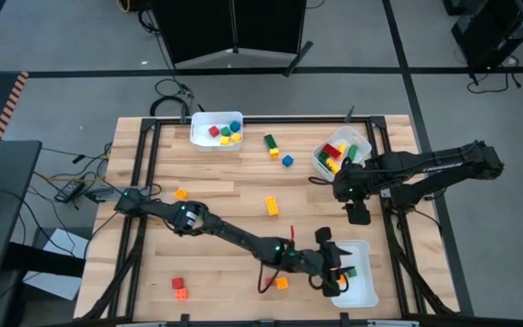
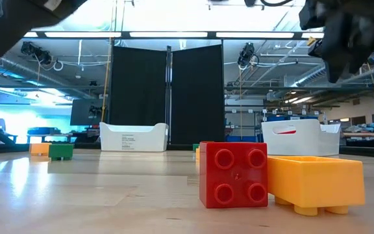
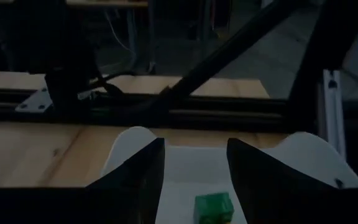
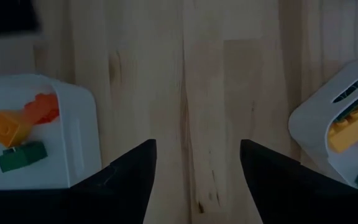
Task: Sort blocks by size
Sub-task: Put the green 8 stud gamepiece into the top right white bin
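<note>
Left gripper (image 1: 339, 272): over the near-right bin (image 1: 363, 292); jaws part open, nothing between them. A green block (image 3: 213, 207) lies in the bin just below, apart from the jaws.
Right gripper (image 1: 358, 216): hovers over bare surface (image 1: 234, 191) between the near-right bin and the far-right bin (image 1: 357, 141); jaws fairly wide, empty.
Blocks binned: near-right bin holds the green one plus orange; far-right bin holds yellow, red, green; far bin (image 1: 202, 134) holds red, yellow, blue.
Blocks loose: green-yellow stack (image 1: 271, 144) and blue cube (image 1: 287, 160) far centre; yellow block (image 1: 271, 206) mid surface; orange one (image 1: 181, 193) at left; red-orange pair (image 1: 179, 288) near left; orange one (image 1: 281, 283) just beside the left arm's forearm.
Step in hand, my reading: left arm is at the drop into the near-right bin; retreat and next pick follow.
Doing it well: lift straight up clear of the bin wall before swinging out, so the bin is not dragged. Take the nearby orange block next; come down with jaws wide across its short sides. Match size to bin before carrying.
Risk: the two arms are close at near right; move one at a time.
</note>
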Robot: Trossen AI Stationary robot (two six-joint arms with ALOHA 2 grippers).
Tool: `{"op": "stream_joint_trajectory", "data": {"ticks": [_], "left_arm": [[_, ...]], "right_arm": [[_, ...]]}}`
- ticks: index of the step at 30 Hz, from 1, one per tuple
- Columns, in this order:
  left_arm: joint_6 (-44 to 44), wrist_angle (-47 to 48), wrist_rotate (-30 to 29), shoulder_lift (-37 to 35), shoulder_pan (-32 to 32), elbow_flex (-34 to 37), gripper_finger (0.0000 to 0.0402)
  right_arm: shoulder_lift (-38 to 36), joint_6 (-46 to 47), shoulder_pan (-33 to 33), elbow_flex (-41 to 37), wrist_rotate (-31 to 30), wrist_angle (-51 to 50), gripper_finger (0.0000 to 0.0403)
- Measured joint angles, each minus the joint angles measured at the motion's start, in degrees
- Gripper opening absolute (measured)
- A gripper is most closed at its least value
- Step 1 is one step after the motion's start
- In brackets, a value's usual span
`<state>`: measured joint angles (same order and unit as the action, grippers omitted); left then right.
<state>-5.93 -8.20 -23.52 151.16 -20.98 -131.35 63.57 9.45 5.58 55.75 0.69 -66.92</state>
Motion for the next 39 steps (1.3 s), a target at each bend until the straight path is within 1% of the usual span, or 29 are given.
{"op": "stream_joint_trajectory", "data": {"ticks": [1,4,8,10,14,16,17,18,20,21,22,23,24,25,26,27,29,31,33,35,37,39], "left_arm": [[0.5,2.1,0.1,-1.0,-0.1,0.0,0.0183],[0.4,13.6,0.2,-5.4,-0.2,-0.1,0.0183],[-5.9,30.8,0.1,-10.9,-0.2,-0.1,0.0184],[-8.6,36.7,-0.9,-12.9,-0.1,-0.1,0.0184],[-10.8,48.3,-7.5,-15.6,-0.6,-0.1,0.0184],[-13.4,55.1,-13.4,-16.4,-1.5,-0.1,0.0184],[-15.7,57.8,-17.2,-16.7,-2.2,-0.1,0.0184],[-18.9,60.9,-22.0,-16.8,-3.0,-0.1,0.0184],[-28.2,69.4,-33.1,-16.8,-4.7,-0.2,0.0184],[-35.1,75.5,-38.5,-16.7,-5.7,-0.1,0.0184],[-43.4,82.1,-42.3,-16.7,-6.5,-0.1,0.0184],[-51.6,89.1,-44.5,-16.7,-7.4,-0.1,0.0184],[-58.7,96.2,-44.9,-16.7,-8.2,-0.1,0.0184],[-63.8,99.2,-44.7,-16.7,-9.0,0.1,0.0184],[-63.8,97.2,-44.6,-17.1,-9.6,1.8,0.0184],[-61.7,95.7,-44.0,-18.5,-10.3,4.3,0.0184],[-60.9,93.4,-40.7,-19.7,-11.1,8.5,0.0184],[-65.4,96.1,-38.9,-21.5,-11.5,14.0,0.0184],[-70.2,93.8,-38.2,-23.8,-12.1,20.7,0.0184],[-72.3,91.1,-37.1,-27.7,-13.2,28.0,0.0184],[-72.2,84.7,-36.6,-32.4,-13.9,35.6,0.0184],[-69.8,77.3,-35.5,-37.5,-14.2,44.5,0.0184]], "right_arm": [[0.0,0.0,0.0,0.0,0.0,0.1,0.0244],[0.0,0.0,0.0,0.0,0.0,0.2,0.0243],[0.0,0.1,0.0,0.0,0.2,1.0,0.0241],[0.0,1.3,0.0,0.0,0.4,2.2,0.0241],[0.0,5.3,0.0,0.0,0.4,5.2,0.0242],[0.0,7.1,0.0,0.0,0.5,6.0,0.0241],[0.0,8.3,0.0,0.0,0.5,6.2,0.0241],[0.0,9.2,0.0,0.0,0.5,6.3,0.0241],[0.0,10.1,0.0,0.0,0.5,6.9,0.0241],[0.0,10.1,0.0,0.0,0.5,7.7,0.0242],[0.0,10.1,0.0,0.0,0.5,8.8,0.0242],[0.0,10.1,0.0,0.0,0.5,9.8,0.0242],[0.0,10.1,0.0,0.0,0.5,10.8,0.0242],[0.0,10.1,0.0,0.0,0.5,11.8,0.0242],[0.0,10.1,0.0,0.0,0.5,12.9,0.0241],[0.0,10.1,0.0,0.0,0.4,14.4,0.0241],[0.3,10.1,0.0,0.0,-0.5,18.1,0.0241],[0.7,10.4,0.0,0.0,-2.5,21.4,0.0241],[1.3,12.1,-0.1,0.0,-4.4,24.4,0.0242],[2.6,13.8,-0.1,0.0,-6.0,26.8,0.0241],[4.1,14.4,-0.2,0.0,-6.5,29.1,0.024],[5.8,14.4,-0.1,0.0,-6.6,31.0,0.024]]}}
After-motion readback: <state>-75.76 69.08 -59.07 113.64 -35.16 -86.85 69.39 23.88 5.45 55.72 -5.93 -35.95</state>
